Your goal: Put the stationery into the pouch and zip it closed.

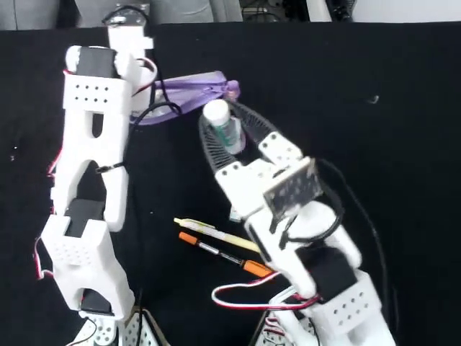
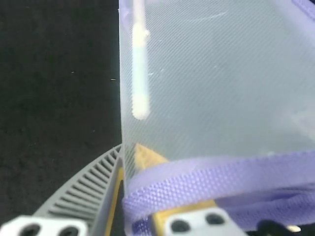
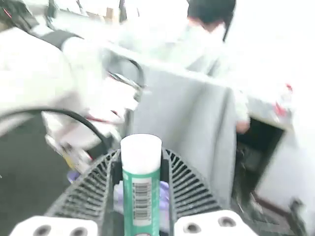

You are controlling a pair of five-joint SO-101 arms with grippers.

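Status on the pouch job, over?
Left gripper shut on pouch. Right gripper shut on glue stick, near the pouch. Yellow pen, orange pen on table, unpacked. No obstruction seen.

Purple-trimmed pouch, green glue stick, cream pen, orange pen

White arms — black motors, red-white cables.

A black table carries two pens lying side by side near its front: a yellow pen and, just beside it, an orange pen. Farther back is a purple pouch, possibly lifted off the surface.
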